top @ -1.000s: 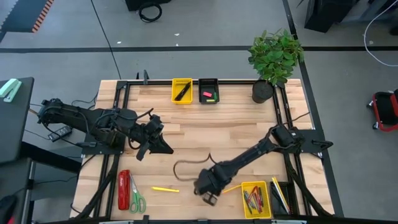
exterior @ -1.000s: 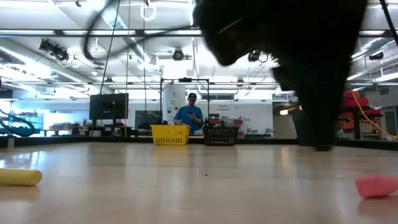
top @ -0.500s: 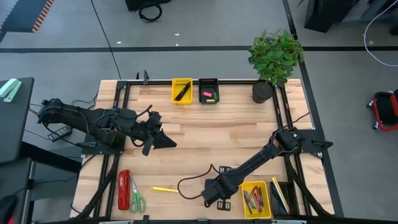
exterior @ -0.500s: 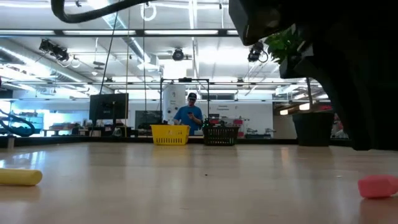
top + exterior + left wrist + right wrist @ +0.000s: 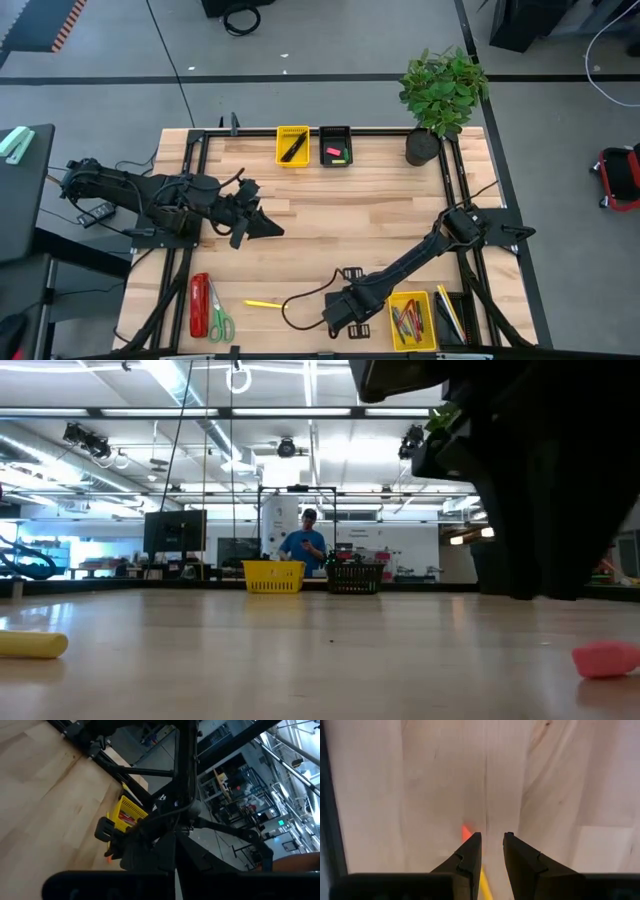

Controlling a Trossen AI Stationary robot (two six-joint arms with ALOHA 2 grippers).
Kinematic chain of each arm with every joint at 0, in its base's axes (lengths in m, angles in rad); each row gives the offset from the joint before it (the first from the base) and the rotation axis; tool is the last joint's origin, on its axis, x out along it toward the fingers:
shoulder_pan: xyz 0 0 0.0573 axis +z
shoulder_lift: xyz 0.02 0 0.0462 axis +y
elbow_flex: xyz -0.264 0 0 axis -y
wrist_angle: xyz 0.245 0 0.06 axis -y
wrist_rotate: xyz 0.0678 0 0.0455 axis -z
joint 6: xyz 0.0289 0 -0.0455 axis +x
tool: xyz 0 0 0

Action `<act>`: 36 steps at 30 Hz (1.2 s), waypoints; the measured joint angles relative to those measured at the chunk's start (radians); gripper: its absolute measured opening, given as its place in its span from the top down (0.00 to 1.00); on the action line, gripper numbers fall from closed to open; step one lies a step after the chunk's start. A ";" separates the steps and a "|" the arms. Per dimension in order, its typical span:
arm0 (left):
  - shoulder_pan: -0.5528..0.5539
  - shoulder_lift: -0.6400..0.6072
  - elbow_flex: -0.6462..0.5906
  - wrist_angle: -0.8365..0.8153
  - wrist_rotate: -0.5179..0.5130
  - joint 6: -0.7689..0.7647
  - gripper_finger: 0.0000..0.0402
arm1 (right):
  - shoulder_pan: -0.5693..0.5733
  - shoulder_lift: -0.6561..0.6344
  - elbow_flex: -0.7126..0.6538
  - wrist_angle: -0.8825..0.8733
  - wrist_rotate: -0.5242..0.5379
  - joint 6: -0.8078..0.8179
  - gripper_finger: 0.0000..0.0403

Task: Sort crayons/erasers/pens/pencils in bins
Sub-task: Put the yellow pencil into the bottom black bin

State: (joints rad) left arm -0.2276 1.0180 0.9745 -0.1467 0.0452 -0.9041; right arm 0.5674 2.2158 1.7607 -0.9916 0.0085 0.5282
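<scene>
My right gripper (image 5: pixel 340 322) (image 5: pixel 492 836) points down over the table near its front edge, left of a yellow bin (image 5: pixel 410 320) holding crayons. It is part open over an orange-and-yellow pencil (image 5: pixel 466 832). A black bin (image 5: pixel 450 314) with pencils stands just right of the yellow one. At the far edge, a yellow bin (image 5: pixel 292 145) holds black pens and a black bin (image 5: pixel 336 146) holds pink and green erasers. A loose yellow pencil (image 5: pixel 265 304) lies flat near the front. The orange-and-yellow pencil rests on the table. My left gripper (image 5: pixel 264 227) hovers shut at the left. My right gripper has the pencil below its two fingers, coming from above and pointing down. The yellow shaft (image 5: pixel 484 882) shows in the gap far back, and the orange end pokes out past one fingertip (image 5: pixel 472 842). The pencil lies on the table.
A red stapler (image 5: pixel 198 305) and green-handled scissors (image 5: pixel 220 318) lie at the front left. A potted plant (image 5: pixel 440 95) stands at the far right corner. A black cable loop (image 5: pixel 300 305) trails from the right arm. Bare wood fills the table's middle.
My right gripper has gone toward the table's near edge and a little toward the right, rolling about its own axis; its cable loop has trailed after it. The orange pencil that stuck out toward the yellow bin no longer shows from above. My left gripper has rolled slightly in place.
</scene>
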 joint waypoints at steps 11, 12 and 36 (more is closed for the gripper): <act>0.000 0.000 0.000 0.000 0.072 0.110 0.93 | 0.001 0.000 0.000 0.046 -0.145 0.126 0.78; 0.000 0.000 0.000 0.000 0.092 0.125 0.92 | 0.001 0.000 0.000 0.046 -0.156 0.154 0.78; -0.002 0.000 0.000 0.000 0.229 0.123 0.94 | 0.158 0.000 0.163 -0.044 -0.104 0.236 0.78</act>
State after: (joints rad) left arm -0.2295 1.0180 0.9745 -0.1467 0.2740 -0.7811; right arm 0.7250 2.2158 1.9240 -1.0357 -0.0959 0.7638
